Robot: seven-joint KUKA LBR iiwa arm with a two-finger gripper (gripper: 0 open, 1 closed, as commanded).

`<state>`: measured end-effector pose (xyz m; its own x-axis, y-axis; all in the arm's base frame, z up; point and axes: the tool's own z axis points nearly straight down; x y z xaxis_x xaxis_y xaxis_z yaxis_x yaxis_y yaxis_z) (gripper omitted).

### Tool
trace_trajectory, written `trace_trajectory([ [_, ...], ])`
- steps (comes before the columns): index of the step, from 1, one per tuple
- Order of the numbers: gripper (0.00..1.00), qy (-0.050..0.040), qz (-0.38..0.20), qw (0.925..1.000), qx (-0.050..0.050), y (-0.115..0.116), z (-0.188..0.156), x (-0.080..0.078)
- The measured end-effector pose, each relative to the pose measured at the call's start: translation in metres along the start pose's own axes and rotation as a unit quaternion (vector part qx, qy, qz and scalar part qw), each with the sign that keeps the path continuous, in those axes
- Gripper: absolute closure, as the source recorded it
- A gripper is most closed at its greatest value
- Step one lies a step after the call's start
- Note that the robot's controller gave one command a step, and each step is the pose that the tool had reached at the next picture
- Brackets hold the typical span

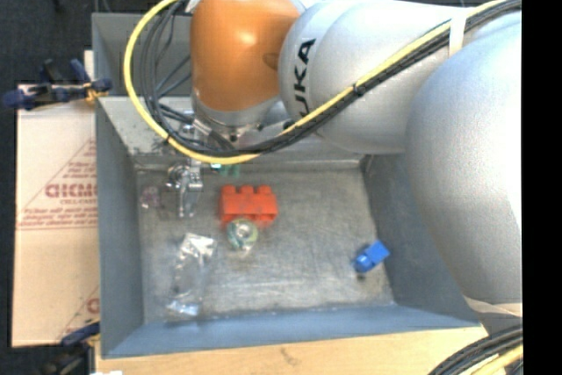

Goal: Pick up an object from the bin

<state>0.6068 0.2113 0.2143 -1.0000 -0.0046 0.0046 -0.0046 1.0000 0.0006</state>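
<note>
Though beside gripper — red brick crosswise.

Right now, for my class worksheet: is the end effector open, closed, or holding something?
End effector: cannot be told from this view; it hangs low in the bin, just left of the red toy brick.

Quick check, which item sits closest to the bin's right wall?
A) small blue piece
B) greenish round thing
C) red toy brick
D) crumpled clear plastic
A: the small blue piece lies alone next to the right wall, while the red brick and the greenish round thing sit mid-bin and the crumpled clear plastic lies toward the left.
</note>
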Motion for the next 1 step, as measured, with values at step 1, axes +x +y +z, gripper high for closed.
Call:
trace_trajectory([
  [1,0.00,-0.0049,0.054,0.9985,-0.001,-0.0444,0.1306,-0.0435],
])
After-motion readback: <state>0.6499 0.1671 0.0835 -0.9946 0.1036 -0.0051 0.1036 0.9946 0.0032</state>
